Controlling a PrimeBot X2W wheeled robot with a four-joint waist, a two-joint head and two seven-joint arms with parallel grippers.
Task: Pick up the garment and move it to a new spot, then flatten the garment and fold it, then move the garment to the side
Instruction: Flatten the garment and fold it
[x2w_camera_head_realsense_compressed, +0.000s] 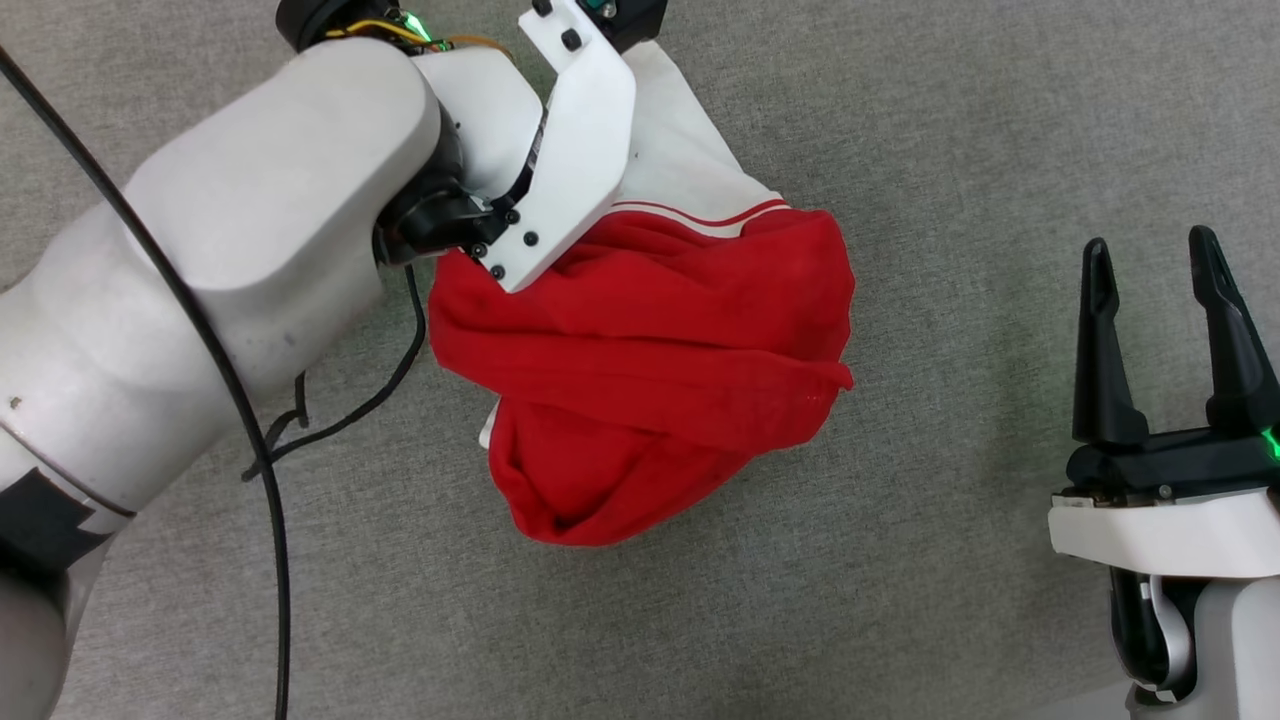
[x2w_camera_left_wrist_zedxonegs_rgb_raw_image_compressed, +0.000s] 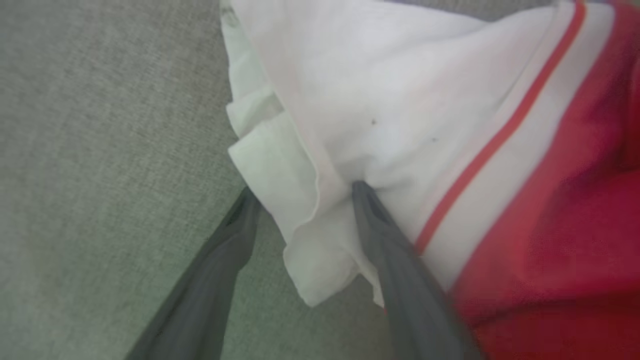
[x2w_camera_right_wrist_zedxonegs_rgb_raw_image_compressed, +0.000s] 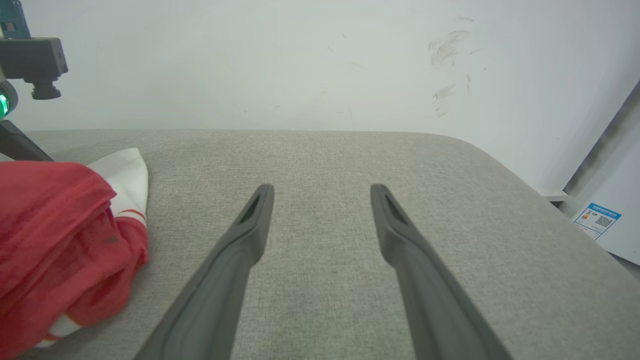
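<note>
- Head view, nearest the robot: the right gripper (x2w_camera_head_realsense_compressed: 1150, 245) hovers at the lower right over bare grey fabric of the counter (x2w_camera_head_realsense_compressed: 950, 520). Its fingers are spread apart with nothing between them, well clear of the cloth.
- On the other side, the pale left forearm (x2w_camera_head_realsense_compressed: 250, 220) reaches up and across, and a black cable (x2w_camera_head_realsense_compressed: 270, 480) loops beside it.
- The garment (x2w_camera_head_realsense_compressed: 650, 370) lies bunched in the middle of the counter. Its long axis runs near to far: a rounded red fold points toward the robot, and the white sleeve with its red stripe points away. Broad red creases cross it from side to side.
- At the far end, the left arm's white bracket (x2w_camera_head_realsense_compressed: 575, 130) covers the sleeve, so this view hides the fingers there.
- Left wrist view supplies them: the left gripper (x2w_camera_left_wrist_zedxonegs_rgb_raw_image_compressed: 302, 195) straddles the sleeve's layered white edge, its fingers spread wide. One tip is pressed into the cloth and the other sits at the fold's outer side, not pinched together.
- Right wrist view adds the surroundings. The garment (x2w_camera_right_wrist_zedxonegs_rgb_raw_image_compressed: 55, 225) sits at the left edge, the right gripper (x2w_camera_right_wrist_zedxonegs_rgb_raw_image_compressed: 321, 189) is over bare grey fabric, and the counter (x2w_camera_right_wrist_zedxonegs_rgb_raw_image_compressed: 325, 150) has a rounded far corner.
- Behind it are a scuffed white wall (x2w_camera_right_wrist_zedxonegs_rgb_raw_image_compressed: 250, 65) and a blue-and-white sticker (x2w_camera_right_wrist_zedxonegs_rgb_raw_image_compressed: 597, 220).
- No lettering or number shows on the red cloth.
</note>
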